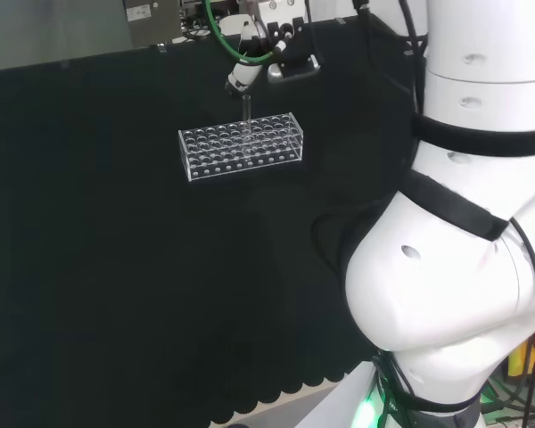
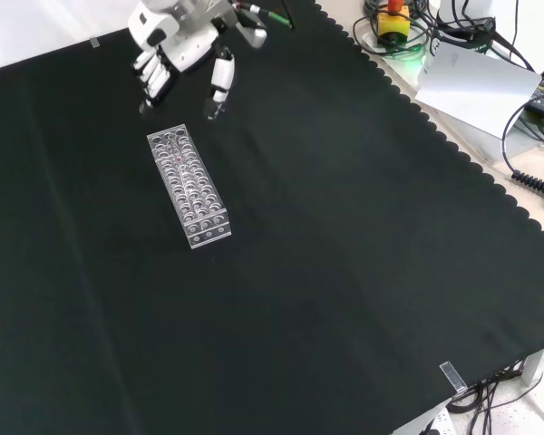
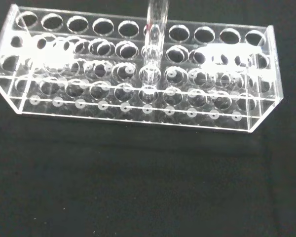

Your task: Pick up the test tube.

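One clear rack point(image 1: 241, 147); one test tube point(image 3: 154, 34) upright in it; one hand point(image 2: 177, 45).

Even, fairly bright light falls from above on the matte black cloth point(image 1: 116, 267), which swallows it and shows almost no shadows in the head and front views. The white arm point(image 1: 464, 223) at the head view's right is brightly lit, close to washed out, with soft grey shading underneath. In the wrist view the clear rack point(image 3: 138, 74) carries white patches of glare near both ends, and the cloth looks grainy and slightly soft.
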